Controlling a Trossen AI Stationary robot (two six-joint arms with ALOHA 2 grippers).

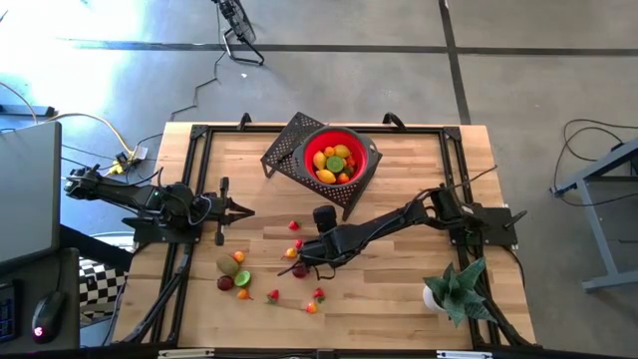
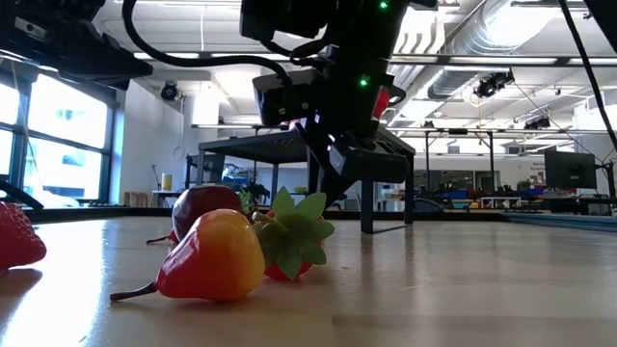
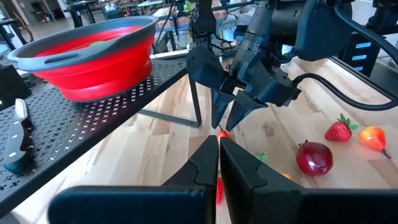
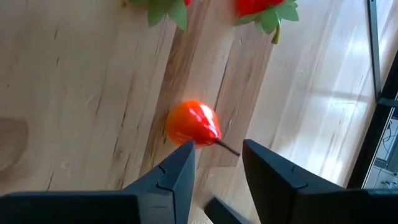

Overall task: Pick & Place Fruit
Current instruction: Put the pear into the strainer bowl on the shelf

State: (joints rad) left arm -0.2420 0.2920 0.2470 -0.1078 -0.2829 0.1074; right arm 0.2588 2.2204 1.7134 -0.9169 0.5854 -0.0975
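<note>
Small toy fruits lie scattered on the wooden table. One of them, an orange-red pear-shaped fruit with a thin stem, lies on the wood just ahead of my right gripper. That gripper slants down over it, open, with only the stem reaching into the gap. Bare wood lies next to it on the near side. The red bowl holds several fruits. At the table's left, my left gripper hangs shut on nothing. My right gripper comes at the orange-red fruit slanting down from the table's right. One fingertip stands right against the fruit's stem end. I cannot tell whether it touches. The fruit lies on the table.
The bowl sits on a black perforated stand at the far middle. A spiky green plant in a white pot stands near right. More fruits lie near left and near middle. Bare wood lies between the stand and the plant.
</note>
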